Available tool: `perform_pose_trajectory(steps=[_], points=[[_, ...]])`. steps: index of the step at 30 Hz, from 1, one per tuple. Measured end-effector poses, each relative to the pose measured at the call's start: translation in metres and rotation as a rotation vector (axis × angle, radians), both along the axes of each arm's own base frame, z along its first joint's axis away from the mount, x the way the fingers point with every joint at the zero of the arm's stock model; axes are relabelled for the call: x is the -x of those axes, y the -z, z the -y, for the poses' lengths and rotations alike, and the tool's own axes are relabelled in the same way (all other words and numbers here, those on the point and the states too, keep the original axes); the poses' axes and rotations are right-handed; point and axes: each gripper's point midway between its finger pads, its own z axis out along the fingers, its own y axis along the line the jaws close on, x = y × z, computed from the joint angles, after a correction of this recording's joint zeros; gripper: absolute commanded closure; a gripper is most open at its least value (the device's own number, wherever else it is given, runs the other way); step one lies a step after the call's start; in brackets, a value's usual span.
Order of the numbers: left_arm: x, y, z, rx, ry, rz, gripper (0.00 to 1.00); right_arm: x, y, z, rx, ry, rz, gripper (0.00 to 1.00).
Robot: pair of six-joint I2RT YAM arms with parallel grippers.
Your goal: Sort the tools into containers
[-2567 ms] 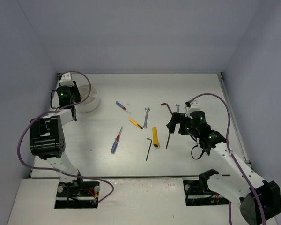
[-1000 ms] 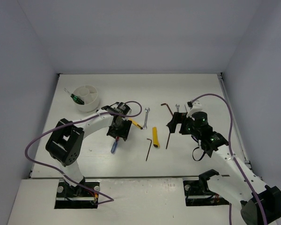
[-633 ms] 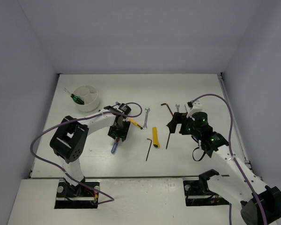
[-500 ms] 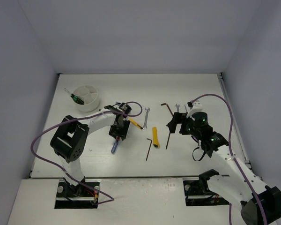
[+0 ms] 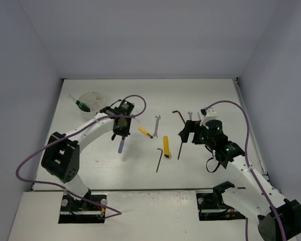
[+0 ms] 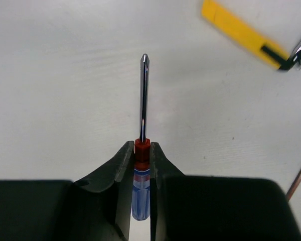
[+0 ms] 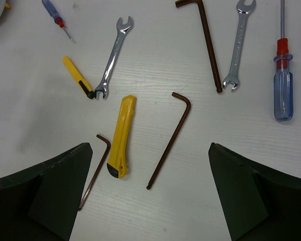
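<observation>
**Blue screwdriver pinched; cup lies up and to the left**

The blue screwdriver point(image 6: 141, 198) is pinched by the left gripper point(image 6: 142, 150), whose jaws are pressed onto the red collar and the top of the handle. In the wrist view its long axis runs straight up the picture, with the shaft beyond the fingertips and the handle back between the fingers. From above it is seen held over the table (touching no other tool, as far as can be told).

The white cup point(image 5: 96, 114) lies toward the far left of the jaws, near but apart, and is judged to be reached most readily by the left arm. A green-black screwdriver point(image 5: 80, 104) is seen leaning at the cup's left rim, so the right part is judged the freer place for a drop. No tool is seen between jaws and cup.

The yellow knife point(image 7: 119, 136), a wrench point(image 7: 112, 57) and hex keys point(image 7: 170, 141) lie further right, below the right gripper point(image 7: 148, 150), whose jaws are spread wide and hold nothing.
</observation>
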Motion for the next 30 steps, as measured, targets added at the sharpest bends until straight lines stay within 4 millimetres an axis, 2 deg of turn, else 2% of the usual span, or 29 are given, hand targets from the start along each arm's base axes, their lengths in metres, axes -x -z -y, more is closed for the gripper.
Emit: perform_pose_trajectory(steps=[3,8,12,16,21,30], points=[[-0.035,-0.047,-0.018,0.029,-0.061,0.152,1.00,0.000,0.000,0.000,-0.001,-0.002,0.000,0.00],[-0.098,-0.130,-0.062,0.065,-0.163,0.463,1.00,0.000,0.000,0.000,-0.001,-0.002,-0.001,0.00],[-0.130,-0.166,-0.096,0.048,-0.210,0.630,1.00,0.000,0.000,0.000,-0.001,-0.002,-0.002,0.00],[-0.162,-0.178,-0.122,0.027,-0.266,0.724,1.00,0.000,0.001,-0.001,0.000,-0.002,-0.004,0.00],[-0.199,-0.171,-0.144,0.025,-0.341,0.790,1.00,0.000,0.006,-0.001,0.007,-0.002,-0.019,0.00],[-0.255,-0.152,-0.152,0.053,-0.464,0.857,1.00,-0.001,0.011,-0.001,0.017,-0.004,-0.037,0.00]])
